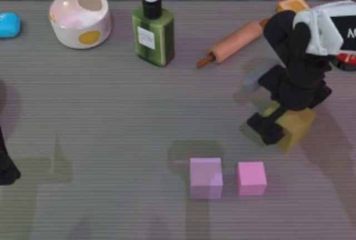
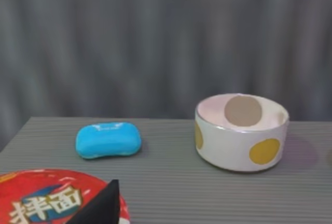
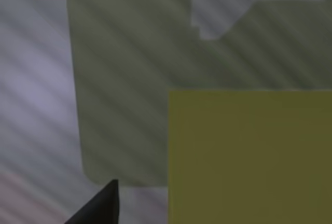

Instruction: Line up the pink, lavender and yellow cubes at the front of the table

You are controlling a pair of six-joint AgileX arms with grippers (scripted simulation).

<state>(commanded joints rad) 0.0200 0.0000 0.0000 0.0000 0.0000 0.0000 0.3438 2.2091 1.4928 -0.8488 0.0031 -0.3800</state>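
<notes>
Lavender cube point(image 1: 206, 178) and pink cube point(image 1: 251, 178) are sitting side by side nearest the front edge of the table point(image 1: 111, 118), right of centre, a narrow gap between them, pink toward the right edge.

Right arm is reaching in from the back right corner, bending down over the yellow cube point(image 1: 297, 128). Right gripper point(image 1: 276, 122) is sitting over the cube's left part, one dark finger point(image 1: 266, 128) lying along its left face; the cube is showing between and beside the fingers. Cannot tell whether the fingers are clamped on it or only straddling it. Yellow cube is lying behind and to the right of the pink one, apart from it, turned askew to the table's edges. In the right wrist view the cube's yellow face point(image 3: 249, 156) is filling the lower right of the frame close by, over striped table.

Left gripper point(image 1: 6, 165) is hanging parked at the left edge, only partly showing.

Along the back edge: blue soap point(image 1: 8, 25) at the left corner, spotted bowl point(image 1: 80, 18), green pump bottle point(image 1: 153, 29), rolling pin point(image 1: 233, 43) lying diagonally.
</notes>
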